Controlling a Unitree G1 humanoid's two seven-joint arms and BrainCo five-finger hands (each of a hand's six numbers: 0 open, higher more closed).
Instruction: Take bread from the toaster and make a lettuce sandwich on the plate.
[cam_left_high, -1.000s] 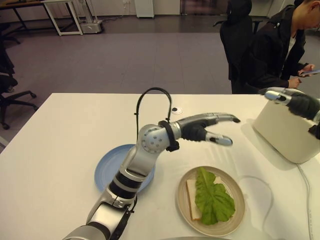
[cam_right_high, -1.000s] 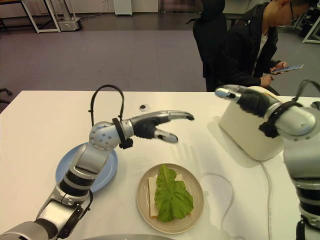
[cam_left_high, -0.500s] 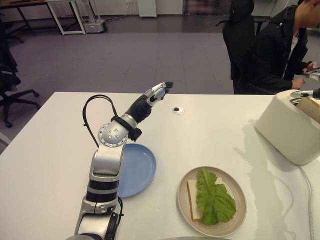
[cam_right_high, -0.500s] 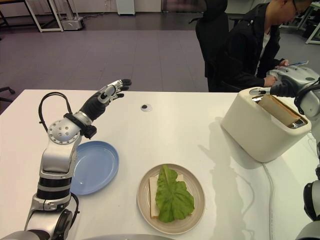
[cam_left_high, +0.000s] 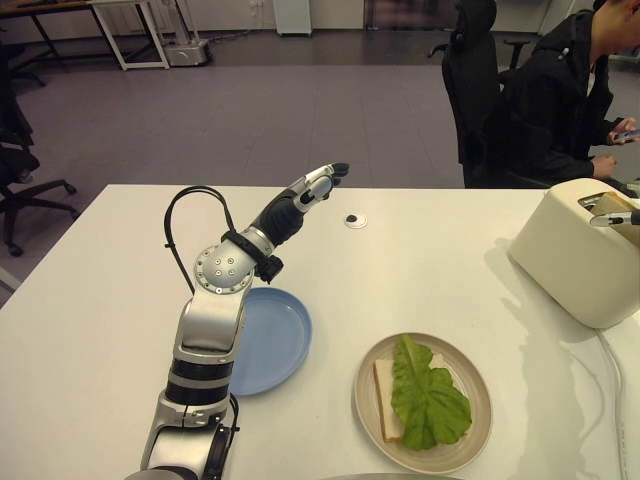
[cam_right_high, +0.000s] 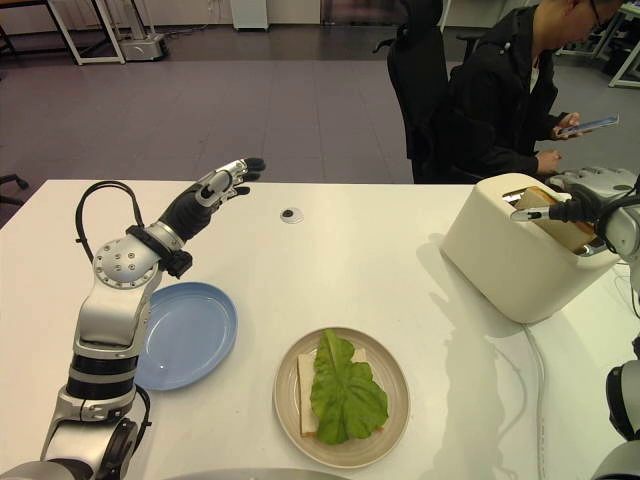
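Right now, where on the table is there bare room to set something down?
Widest bare stretch: table between the left robot hand and the toaster, behind the sandwich plate. Also free: left of the blue plate. Crowded: front centre, both plates, plus the cable trailing right of the sandwich plate.

Bright, even light, soft faint shadows

no text, label or number can be read on the toaster (cam_right_high: 500, 255) or plate (cam_right_high: 400, 381).
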